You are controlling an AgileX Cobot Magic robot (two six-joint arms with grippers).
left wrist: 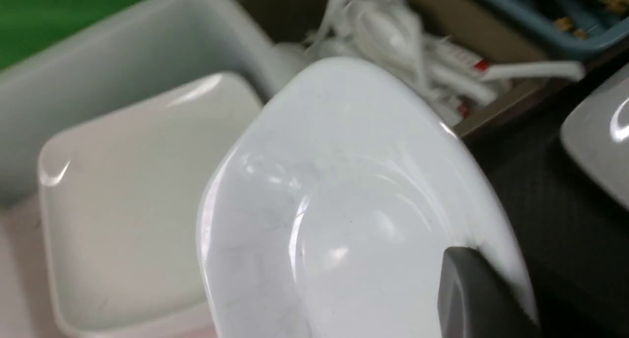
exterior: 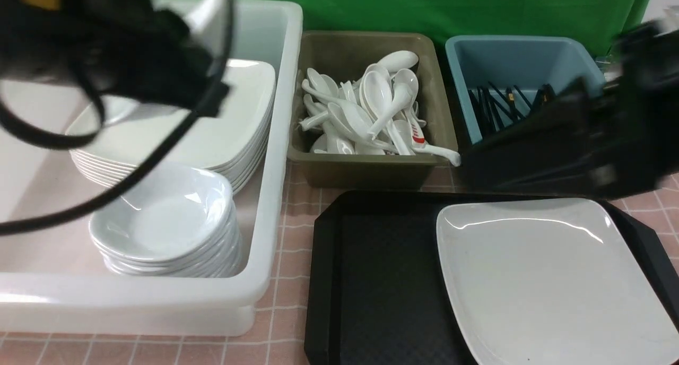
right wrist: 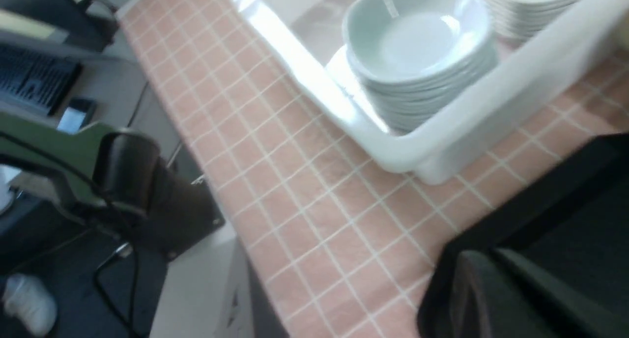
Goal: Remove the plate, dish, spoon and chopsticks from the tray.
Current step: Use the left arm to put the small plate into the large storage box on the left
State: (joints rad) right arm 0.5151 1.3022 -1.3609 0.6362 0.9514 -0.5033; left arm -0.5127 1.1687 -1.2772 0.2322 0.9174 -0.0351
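We hold our left arm high over the white bin, its end effector [left wrist: 484, 267] clenched on the rim of the tilted dish [left wrist: 344, 205], glossy and white; our right end effector [right wrist: 489, 254] is closed. The shiny, rounded plate [exterior: 551, 280] lies flat on the black tray [exterior: 392, 280], one edge toward the olive bin's side [exterior: 366, 171].
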